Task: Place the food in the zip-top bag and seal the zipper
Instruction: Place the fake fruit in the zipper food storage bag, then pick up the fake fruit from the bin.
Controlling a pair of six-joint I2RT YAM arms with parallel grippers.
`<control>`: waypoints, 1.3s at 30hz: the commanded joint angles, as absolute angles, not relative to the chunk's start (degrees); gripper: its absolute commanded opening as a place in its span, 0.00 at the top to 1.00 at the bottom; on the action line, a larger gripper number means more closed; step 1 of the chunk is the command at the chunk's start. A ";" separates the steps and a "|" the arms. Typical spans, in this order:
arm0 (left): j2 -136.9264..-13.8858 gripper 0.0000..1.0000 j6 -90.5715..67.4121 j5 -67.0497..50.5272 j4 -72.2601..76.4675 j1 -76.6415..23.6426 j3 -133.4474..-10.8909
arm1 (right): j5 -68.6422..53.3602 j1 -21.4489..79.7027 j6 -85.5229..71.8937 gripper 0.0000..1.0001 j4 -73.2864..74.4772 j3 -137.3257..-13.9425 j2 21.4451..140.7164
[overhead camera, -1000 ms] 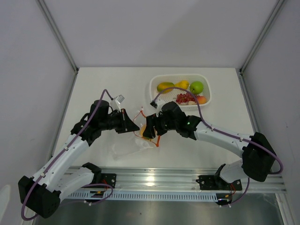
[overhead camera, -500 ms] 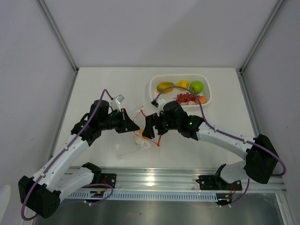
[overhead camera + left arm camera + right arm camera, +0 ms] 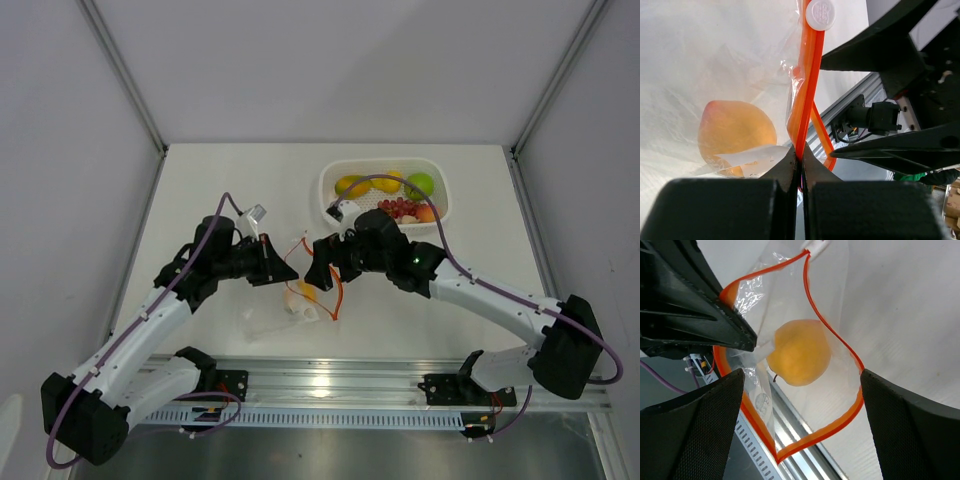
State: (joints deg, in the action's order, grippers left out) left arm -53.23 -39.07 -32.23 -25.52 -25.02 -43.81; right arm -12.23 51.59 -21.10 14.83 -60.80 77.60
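Your left hand [image 3: 799,164] is clamped tight on the thin red-orange zipper strip [image 3: 807,85] of the small clear crinkly plastic bag [image 3: 715,65], pinching it right at the fingertips. From there the strip runs up to a round white slider tab [image 3: 821,14]. Inside the bag, just beside that grip, lies a round orange toy peach [image 3: 737,134] with a white slip of plastic [image 3: 747,156] across its lower side.

Your right hand [image 3: 319,272] is spread wide and holds nothing. In its wrist view its two black fingers [image 3: 695,430] stand on either side of the bag's mouth. The mouth gapes open there, and the strip loops around the peach. The left hand's black fingers crowd the mouth's left edge.

The bag sits between the two hands over the white desk [image 3: 220,190], its lower part toward the aluminium rail [image 3: 330,385] at the front.

Apart from it, on the far right side, a white perforated plastic basket [image 3: 385,162] holds the orange-yellow mango [image 3: 350,186], a yellow piece [image 3: 387,184], the green apple [image 3: 421,184], the dark red grape bunch [image 3: 397,208] and one more orange piece [image 3: 430,212]. The right arm's purple cable [image 3: 372,179] arches over that basket, crossing the fruit.
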 commanded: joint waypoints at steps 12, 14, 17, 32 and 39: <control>-49.75 1.00 -40.08 -32.61 -25.65 -25.14 -47.97 | -2.54 36.43 -21.97 0.01 25.13 -68.12 72.68; -49.13 0.99 -39.90 -31.73 -27.77 -24.79 -49.39 | -3.34 32.63 -23.02 0.00 26.97 -68.99 74.00; -47.20 1.00 -40.78 -31.47 -27.60 -24.43 -51.06 | -0.10 28.22 -22.86 0.01 30.75 -72.05 77.86; -45.35 0.99 -43.42 -31.55 -24.35 -24.35 -44.12 | 19.50 21.71 -21.27 0.01 32.96 -85.95 99.82; -45.61 0.99 -43.33 -32.34 -23.12 -24.35 -42.45 | 23.81 20.30 -19.87 0.01 33.92 -97.55 111.52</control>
